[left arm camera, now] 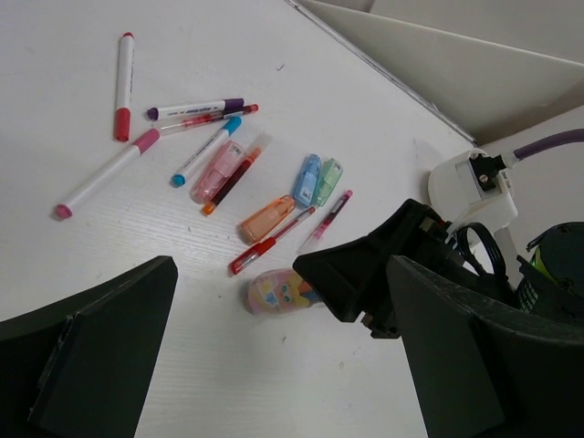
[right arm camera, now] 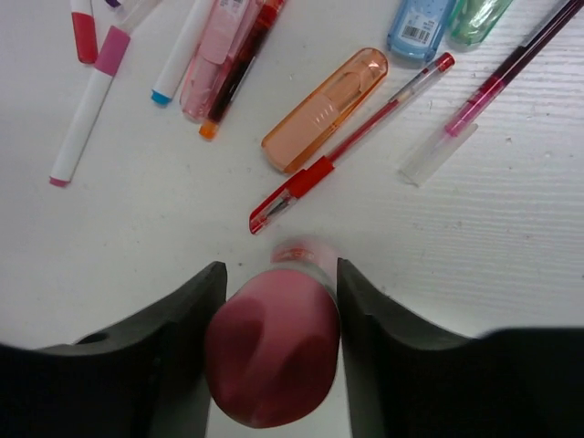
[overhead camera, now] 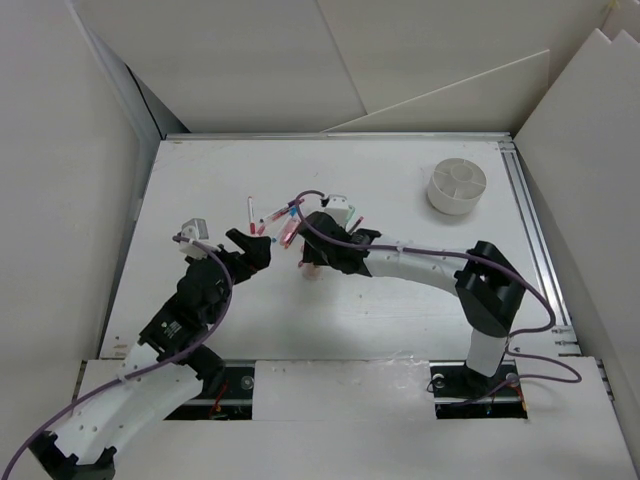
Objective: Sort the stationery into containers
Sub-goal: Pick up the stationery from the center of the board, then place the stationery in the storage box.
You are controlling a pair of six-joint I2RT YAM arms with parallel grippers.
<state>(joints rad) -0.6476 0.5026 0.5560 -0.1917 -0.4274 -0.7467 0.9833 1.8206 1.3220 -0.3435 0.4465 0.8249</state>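
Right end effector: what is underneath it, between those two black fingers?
A rounded pink bottle-like piece is held above the table between the right end effector's fingers, touching both. What is beneath the piece is covered.

Pens (left arm camera: 272,239), markers (left arm camera: 207,151) and a pink eraser (right arm camera: 274,351) sit mid-table, far from the white cup (overhead camera: 447,200)

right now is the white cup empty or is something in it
Empty as far as the top view shows: the white cup has only bare compartments; the pens lie out on the table.
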